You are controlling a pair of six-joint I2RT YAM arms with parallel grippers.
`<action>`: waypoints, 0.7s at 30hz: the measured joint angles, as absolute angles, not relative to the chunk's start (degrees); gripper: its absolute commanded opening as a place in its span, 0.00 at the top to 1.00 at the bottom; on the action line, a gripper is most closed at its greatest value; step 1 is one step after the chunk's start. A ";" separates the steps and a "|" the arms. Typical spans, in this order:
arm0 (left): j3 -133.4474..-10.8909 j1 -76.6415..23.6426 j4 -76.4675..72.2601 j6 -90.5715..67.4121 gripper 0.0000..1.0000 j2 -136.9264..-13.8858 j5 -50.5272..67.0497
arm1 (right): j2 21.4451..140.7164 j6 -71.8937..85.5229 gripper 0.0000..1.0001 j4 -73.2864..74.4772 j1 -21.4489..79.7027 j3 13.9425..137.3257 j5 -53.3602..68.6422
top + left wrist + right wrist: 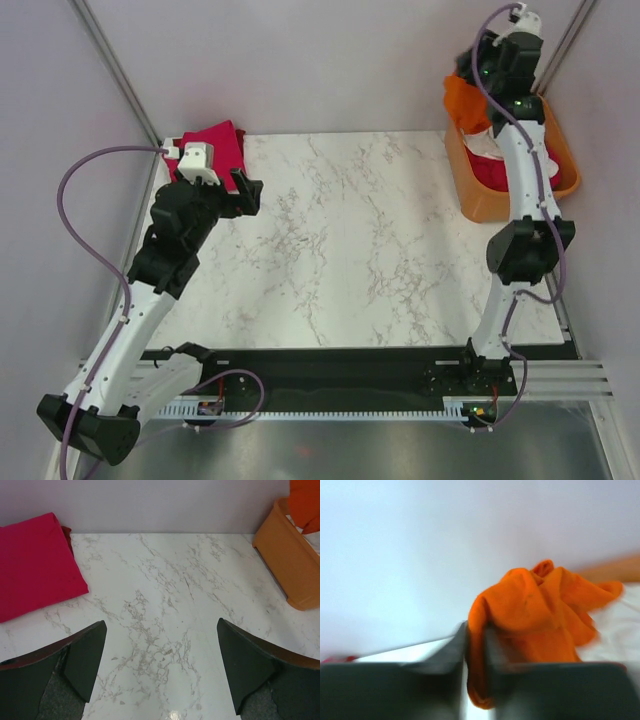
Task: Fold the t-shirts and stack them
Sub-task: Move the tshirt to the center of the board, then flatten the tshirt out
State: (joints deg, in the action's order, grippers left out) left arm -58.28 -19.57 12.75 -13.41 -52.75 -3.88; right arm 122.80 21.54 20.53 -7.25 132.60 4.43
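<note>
My right gripper is shut on the bright orange t-shirt and holds it bunched up above the orange tub; the shirt also shows in the top view. A white shirt and a crimson shirt lie in the tub. A folded magenta-pink t-shirt lies at the table's far left corner, also seen from above. My left gripper is open and empty, above bare marble to the right of the pink shirt.
The orange plastic tub stands at the table's far right. A dark red cloth edge peeks from under the pink shirt. The marble table lies between the arms. Walls close in at the back and sides.
</note>
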 measured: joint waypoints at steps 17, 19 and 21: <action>-60.14 -19.57 12.71 -13.41 0.00 -54.02 -3.88 | 80.68 18.65 0.13 13.50 5.04 101.21 -10.61; -61.91 -19.77 12.69 -13.41 0.08 -57.60 -3.88 | 83.48 19.88 0.19 15.59 6.00 92.44 -7.66; -65.01 -20.62 13.89 -13.39 0.14 -62.67 -2.79 | 87.13 20.27 0.27 18.55 8.01 84.25 -5.48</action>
State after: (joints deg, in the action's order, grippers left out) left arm -65.01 -20.62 13.89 -13.39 -62.67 -2.79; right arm 87.13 20.27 18.55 8.01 84.25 -5.48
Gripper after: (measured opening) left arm 0.923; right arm 0.795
